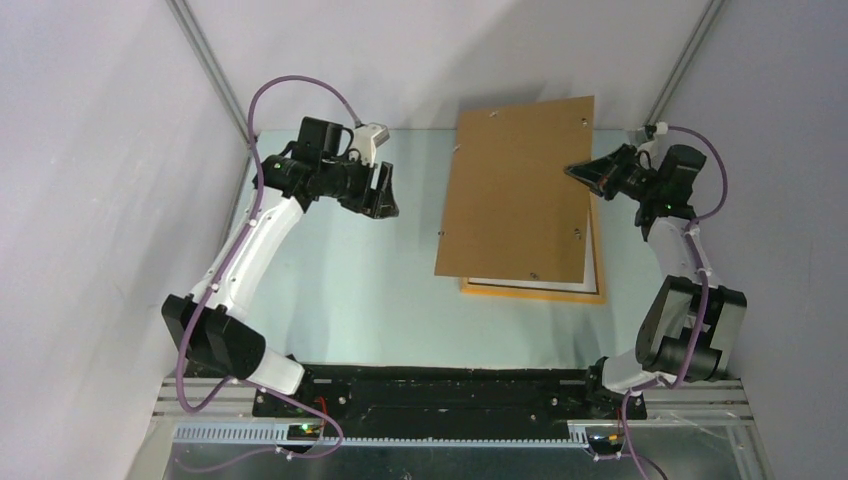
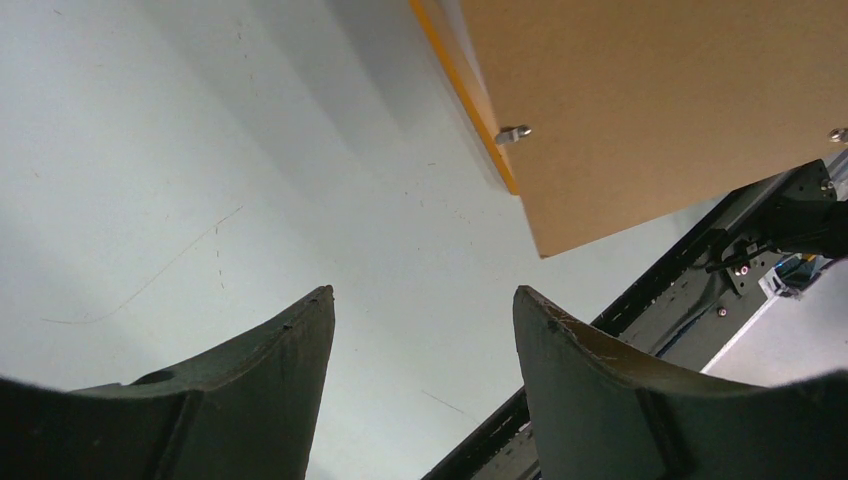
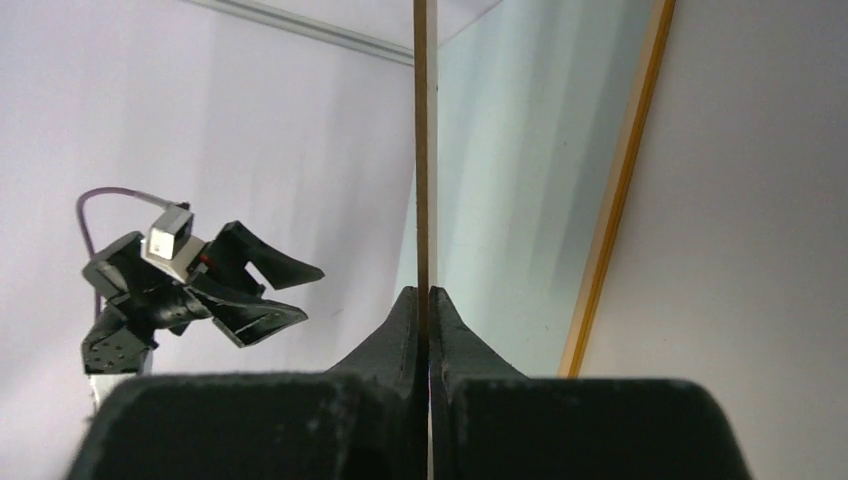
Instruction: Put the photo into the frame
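A: Pale worktop point(image 1: 330, 290), top view: locate the frame point(image 1: 535, 293).
B: Right of centre, long axis running away from the bases, beneath the tilted backing board point(image 1: 515, 190); the photo point(image 1: 530, 284) is probably the white strip inside.
A: Left wrist view?
B: Left fingers point(image 2: 260, 380) spread, empty, well clear of the frame.
A: Right wrist view?
B: Right fingers point(image 3: 395, 340) pinch the board's edge; that arm is nearer.

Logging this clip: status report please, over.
Left gripper open, empty. Right gripper shut on flat brown backing board. Thin orange-yellow wooden frame underneath, mostly covered by board.
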Robot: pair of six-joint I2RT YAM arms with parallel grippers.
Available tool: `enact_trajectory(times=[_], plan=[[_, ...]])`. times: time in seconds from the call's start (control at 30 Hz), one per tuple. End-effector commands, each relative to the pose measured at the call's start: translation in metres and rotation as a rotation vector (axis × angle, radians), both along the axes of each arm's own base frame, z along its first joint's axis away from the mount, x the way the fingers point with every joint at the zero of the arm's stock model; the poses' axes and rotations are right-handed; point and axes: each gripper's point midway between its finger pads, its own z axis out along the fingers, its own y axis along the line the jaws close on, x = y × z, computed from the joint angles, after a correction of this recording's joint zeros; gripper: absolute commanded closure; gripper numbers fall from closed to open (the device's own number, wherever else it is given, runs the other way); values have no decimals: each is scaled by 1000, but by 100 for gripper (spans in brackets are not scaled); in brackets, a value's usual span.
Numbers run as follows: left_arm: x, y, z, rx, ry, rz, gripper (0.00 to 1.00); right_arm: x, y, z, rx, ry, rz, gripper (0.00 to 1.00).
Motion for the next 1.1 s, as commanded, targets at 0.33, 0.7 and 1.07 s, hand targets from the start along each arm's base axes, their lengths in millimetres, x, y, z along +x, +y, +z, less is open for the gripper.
enact_trajectory(times=[0.33, 0.7, 1.07], plan=[[11, -5, -15, -24, 0, -14, 30, 4, -83, -14, 7, -21, 10, 100], [13, 4, -25, 6, -26, 27, 23, 24, -123, -54, -71, 29, -25, 100], [11, 17, -27, 53, -89, 51, 14, 35, -130, -73, -62, 60, -4, 100]])
